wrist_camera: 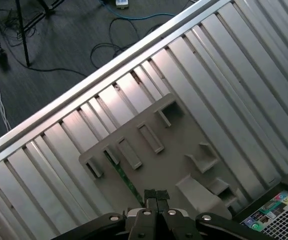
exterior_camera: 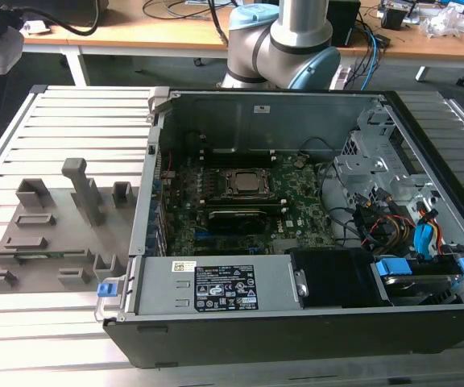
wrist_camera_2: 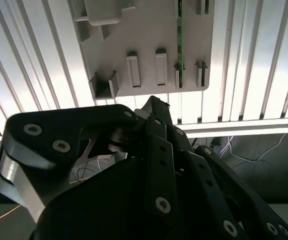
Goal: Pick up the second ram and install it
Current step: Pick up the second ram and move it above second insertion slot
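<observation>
The second ram (wrist_camera: 125, 180) is a thin green stick standing on edge in a slot of the grey holder plate (wrist_camera: 184, 145), which lies on the slatted metal table. In the exterior view the ram (exterior_camera: 43, 256) shows as a green strip near the holder's front edge, at that view's left. In the second wrist view its green edge (wrist_camera_2: 179, 30) runs along the holder. My gripper (wrist_camera: 156, 196) hangs well above the holder with its two black fingers pressed together and nothing between them. The dark gripper (wrist_camera_2: 152, 103) and its linkage take up much of the second wrist view.
An open computer case (exterior_camera: 296, 322) stands beside the holder, at the exterior view's right, with its green motherboard (exterior_camera: 300, 201), CPU socket (exterior_camera: 246, 183) and cables exposed. The holder plate (exterior_camera: 55, 226) carries upright grey posts. The arm's base (exterior_camera: 284, 40) rises behind the case.
</observation>
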You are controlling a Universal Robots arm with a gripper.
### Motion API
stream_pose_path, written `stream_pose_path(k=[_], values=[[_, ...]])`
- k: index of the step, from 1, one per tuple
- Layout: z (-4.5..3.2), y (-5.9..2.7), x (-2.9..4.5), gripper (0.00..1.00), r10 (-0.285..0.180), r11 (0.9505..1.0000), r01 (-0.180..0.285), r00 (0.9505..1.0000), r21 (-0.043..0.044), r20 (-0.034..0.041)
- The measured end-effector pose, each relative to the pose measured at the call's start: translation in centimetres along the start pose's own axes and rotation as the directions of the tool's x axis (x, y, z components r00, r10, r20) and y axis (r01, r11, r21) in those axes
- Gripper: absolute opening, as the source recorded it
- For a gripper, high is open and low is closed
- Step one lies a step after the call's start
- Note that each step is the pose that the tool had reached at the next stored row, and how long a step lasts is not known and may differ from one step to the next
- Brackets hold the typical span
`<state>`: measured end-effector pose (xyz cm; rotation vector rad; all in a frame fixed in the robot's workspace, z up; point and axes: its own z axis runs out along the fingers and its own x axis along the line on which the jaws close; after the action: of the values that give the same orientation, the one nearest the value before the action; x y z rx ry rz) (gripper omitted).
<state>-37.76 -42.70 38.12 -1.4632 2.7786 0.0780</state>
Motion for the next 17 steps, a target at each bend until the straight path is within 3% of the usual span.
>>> stream_pose_path(k=[4,9,12,14,17], values=[[0.0,0.0,0.0,0.11,-0.067,0.9977,0.067,0.9977,-0.0016,-0.0029],[0.0,0.0,0.0,0.11,-0.162,0.9868,0.162,0.9867,-0.0044,-0.0068],[0.0,0.0,0.0,0.11,-0.224,0.9745,0.224,0.9744,-0.0063,-0.0093],[0.0,-0.01,0.0,0.11,-0.28,0.9599,0.28,0.9598,-0.0083,-0.0114],[0.0,0.0,0.0,0.11,-0.336,0.9417,0.336,0.9416,-0.0104,-0.0134]])
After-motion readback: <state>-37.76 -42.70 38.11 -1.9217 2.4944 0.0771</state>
